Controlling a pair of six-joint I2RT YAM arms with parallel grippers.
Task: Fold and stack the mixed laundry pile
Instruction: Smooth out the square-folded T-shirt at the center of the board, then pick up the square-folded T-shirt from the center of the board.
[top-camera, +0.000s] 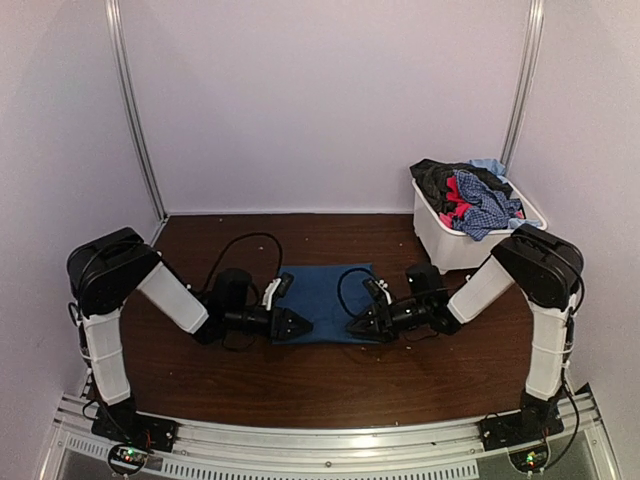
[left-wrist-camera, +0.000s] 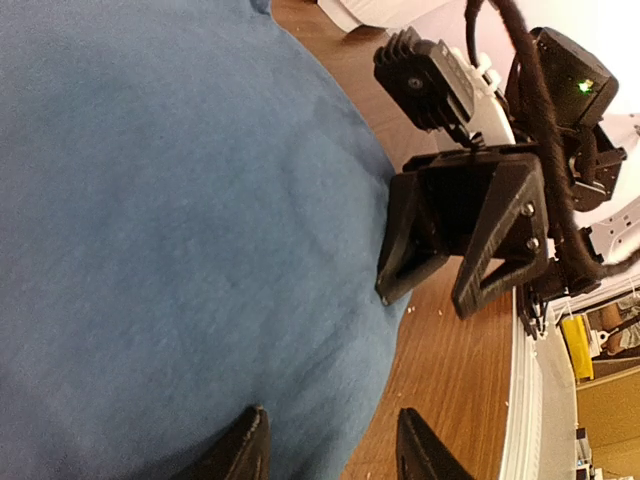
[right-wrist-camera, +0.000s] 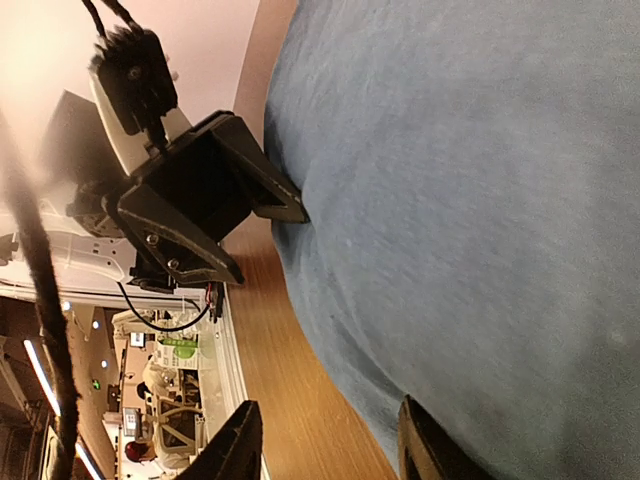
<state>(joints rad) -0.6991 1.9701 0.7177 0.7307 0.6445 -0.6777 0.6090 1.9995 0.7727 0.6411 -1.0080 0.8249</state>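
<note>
Dark-blue T-shirt (top-camera: 325, 293) laid flat at table centre; remaining laundry pile (top-camera: 468, 192) in the bin; both grippers at the shirt's near edge.

The brown wooden table (top-camera: 200, 375) carries a white plastic bin (top-camera: 440, 240) at its rear right corner, well apart from the shirt. The pile in the bin shows a black garment (top-camera: 435, 178), a blue-and-white checked shirt (top-camera: 485, 207), a red piece (top-camera: 456, 207) and a light-blue piece (top-camera: 490, 165) heaped above the rim. The T-shirt lies as a flat rectangle between the two arms. The left gripper (top-camera: 299, 325) sits low at the shirt's near-left corner with its jaws apart, one fingertip over cloth and the other over bare wood. The right gripper (top-camera: 352, 327) sits at the near-right corner, its jaws likewise apart and straddling the cloth edge. Neither grips any cloth.
</note>
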